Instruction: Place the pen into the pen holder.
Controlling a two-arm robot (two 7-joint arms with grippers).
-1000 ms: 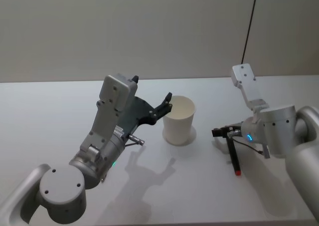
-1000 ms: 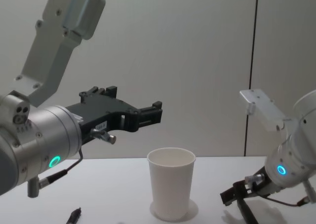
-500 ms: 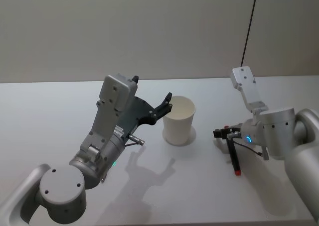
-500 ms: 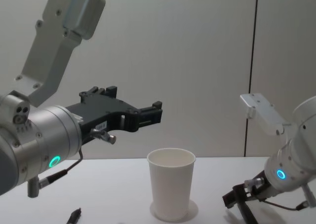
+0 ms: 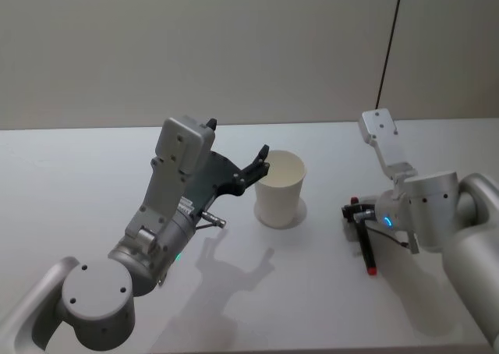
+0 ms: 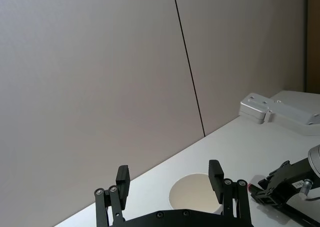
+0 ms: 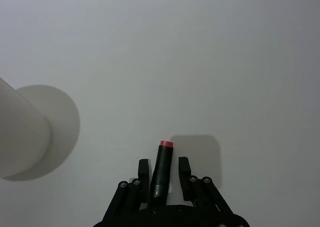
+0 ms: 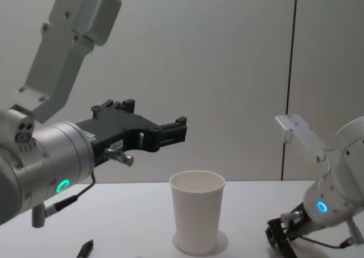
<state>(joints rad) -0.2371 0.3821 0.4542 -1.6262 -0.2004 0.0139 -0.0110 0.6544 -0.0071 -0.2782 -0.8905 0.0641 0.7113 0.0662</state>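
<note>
From the head, my right gripper (image 5: pixel 355 212) straddled the slim black red-tipped pen (image 5: pixel 366 249) lying flat; white paper cup (image 5: pixel 279 190) leftward, by my open left gripper (image 5: pixel 261 163). Right wrist: fingers (image 7: pixel 144 169) flanked it, unclosed (probably light, stiff, slick: pinch mid-barrel).

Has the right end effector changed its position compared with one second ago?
Yes. In the head view the right end effector has moved down slightly, staying at the pen's far end.
</note>
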